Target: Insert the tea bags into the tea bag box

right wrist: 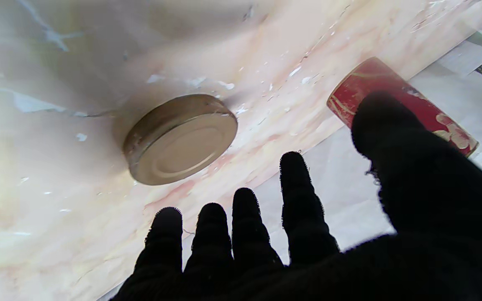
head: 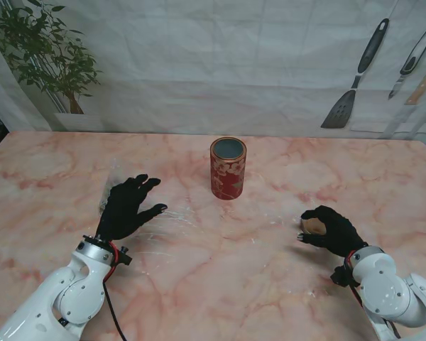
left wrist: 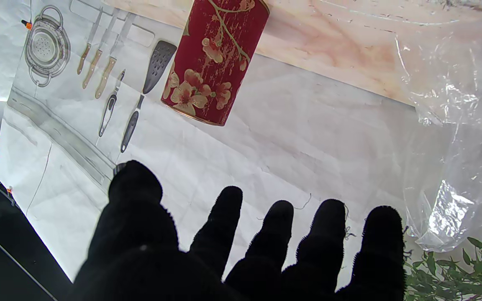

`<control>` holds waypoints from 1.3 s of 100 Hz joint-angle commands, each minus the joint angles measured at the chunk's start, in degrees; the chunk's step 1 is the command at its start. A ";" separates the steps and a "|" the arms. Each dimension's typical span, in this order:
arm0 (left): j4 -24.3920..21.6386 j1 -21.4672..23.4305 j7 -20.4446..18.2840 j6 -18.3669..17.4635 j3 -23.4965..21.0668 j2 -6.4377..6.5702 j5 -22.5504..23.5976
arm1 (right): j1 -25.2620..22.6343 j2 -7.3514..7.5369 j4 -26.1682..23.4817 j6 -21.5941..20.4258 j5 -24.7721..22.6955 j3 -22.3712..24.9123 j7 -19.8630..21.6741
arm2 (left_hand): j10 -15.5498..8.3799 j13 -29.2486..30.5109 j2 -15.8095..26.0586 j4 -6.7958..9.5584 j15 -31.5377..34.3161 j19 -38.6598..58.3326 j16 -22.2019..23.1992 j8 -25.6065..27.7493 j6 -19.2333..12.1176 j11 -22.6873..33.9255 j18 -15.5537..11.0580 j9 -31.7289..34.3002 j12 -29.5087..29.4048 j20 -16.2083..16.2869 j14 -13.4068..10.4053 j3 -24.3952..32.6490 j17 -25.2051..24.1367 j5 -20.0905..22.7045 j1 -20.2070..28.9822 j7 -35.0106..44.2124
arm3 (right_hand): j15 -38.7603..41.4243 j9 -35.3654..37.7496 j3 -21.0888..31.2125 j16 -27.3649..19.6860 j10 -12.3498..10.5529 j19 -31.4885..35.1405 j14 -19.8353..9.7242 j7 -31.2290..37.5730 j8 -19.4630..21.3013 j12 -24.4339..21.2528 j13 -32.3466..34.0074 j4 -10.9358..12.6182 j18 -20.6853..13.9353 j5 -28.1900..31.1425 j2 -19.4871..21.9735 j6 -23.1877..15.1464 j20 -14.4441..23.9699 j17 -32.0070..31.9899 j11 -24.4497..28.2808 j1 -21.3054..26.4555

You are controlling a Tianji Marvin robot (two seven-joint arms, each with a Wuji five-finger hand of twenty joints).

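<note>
The tea bag box is a red round tin (head: 228,170) with gold flowers, standing upright and open at the table's middle; it also shows in the wrist views (left wrist: 216,58) (right wrist: 358,83). Its gold lid (head: 312,226) (right wrist: 180,140) lies flat on the table under my right hand (head: 334,229), whose fingers (right wrist: 245,217) are spread over it without touching. My left hand (head: 128,206) hovers open, fingers (left wrist: 329,234) apart, over a crumpled clear plastic bag (head: 113,179) (left wrist: 454,125). I cannot make out any tea bags.
The pink marble table (head: 270,284) runs wide to every side. Behind it hangs a printed backdrop with utensils (head: 355,78) and a plant (head: 46,53). The tin stands between my two hands, farther from me.
</note>
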 commanded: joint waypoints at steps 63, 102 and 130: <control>-0.51 -0.43 -1.69 0.37 0.18 -0.01 0.06 | 4.78 -2.01 12.48 -1.62 -1.71 -2.24 -11.39 | -0.23 1.37 2.04 0.65 -2.50 1.41 0.58 0.69 -0.30 0.64 -1.67 1.03 0.05 -1.21 -1.82 0.05 -0.65 0.36 1.65 0.45 | 0.45 1.80 -0.76 -2.04 -2.67 -0.77 -3.43 0.11 -1.94 -3.16 1.87 2.14 -4.33 -0.93 3.40 -3.29 -1.52 -0.14 5.92 -3.76; -0.51 -0.71 -2.25 0.28 0.08 0.11 0.24 | 7.94 -1.79 14.97 -2.06 -0.56 -3.17 -9.98 | -0.27 1.62 2.18 0.54 -2.35 1.56 0.67 0.80 -0.36 0.82 -1.82 1.06 0.08 -1.20 -1.93 0.02 -0.63 0.44 2.26 0.52 | 0.95 2.32 -2.36 -2.44 -2.79 -0.81 -3.79 0.06 -2.86 -4.16 1.92 1.83 -3.68 -1.98 6.84 -3.75 -1.85 -0.24 6.44 -5.66; -0.51 -0.73 -2.04 0.40 -0.06 0.12 0.52 | 9.47 -2.02 15.60 -3.87 1.07 -4.74 -10.57 | -0.23 1.95 2.04 0.33 -2.18 1.75 0.75 0.88 -0.47 1.01 -2.04 1.09 0.11 -1.15 -1.98 0.02 -0.39 0.58 3.35 0.61 | 1.25 4.06 -5.51 -2.82 -3.28 0.06 -3.92 0.32 -3.51 -4.97 3.84 2.35 -2.67 -1.86 8.90 -3.89 -1.30 -0.44 6.27 -5.14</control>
